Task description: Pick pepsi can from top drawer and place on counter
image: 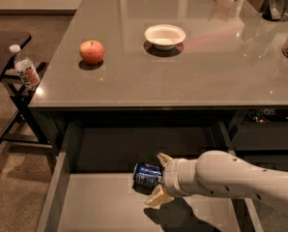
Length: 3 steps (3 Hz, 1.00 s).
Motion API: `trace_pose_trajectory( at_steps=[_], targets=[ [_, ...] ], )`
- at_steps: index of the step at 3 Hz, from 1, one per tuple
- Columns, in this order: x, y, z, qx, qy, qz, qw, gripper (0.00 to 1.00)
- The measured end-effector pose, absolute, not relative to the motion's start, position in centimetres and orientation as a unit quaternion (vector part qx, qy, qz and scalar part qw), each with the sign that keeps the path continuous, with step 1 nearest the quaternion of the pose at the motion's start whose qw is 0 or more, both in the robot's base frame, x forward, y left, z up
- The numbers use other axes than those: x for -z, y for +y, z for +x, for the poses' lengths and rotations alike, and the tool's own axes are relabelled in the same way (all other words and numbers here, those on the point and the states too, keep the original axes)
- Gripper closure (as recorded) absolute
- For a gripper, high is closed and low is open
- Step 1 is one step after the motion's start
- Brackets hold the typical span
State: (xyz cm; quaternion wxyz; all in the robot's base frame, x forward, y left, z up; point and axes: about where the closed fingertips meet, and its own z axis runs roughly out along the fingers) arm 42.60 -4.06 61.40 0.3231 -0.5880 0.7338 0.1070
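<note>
The pepsi can (145, 174) lies on its side near the middle of the open top drawer (100, 207), dark blue with a silver end. My gripper (158, 179) reaches in from the right on a white arm. Its two tan fingers (163, 158) stand spread, one above and one below the can's right end, wider than the can. The counter (182, 76) lies above the drawer, grey-brown and glossy.
On the counter stand a red apple (92, 51) at the left and a white bowl (165, 35) in the middle. More items sit at its far right corner. A clear bottle (25, 67) stands on a dark side table (4, 52) to the left.
</note>
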Motion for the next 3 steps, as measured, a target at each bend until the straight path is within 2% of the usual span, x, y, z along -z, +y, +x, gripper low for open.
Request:
trace_pose_trajectory(
  at_steps=[3],
  targets=[
    [-61.96,-4.29,42.29,-0.11,0.731,-0.59,0.325,0.88]
  ],
)
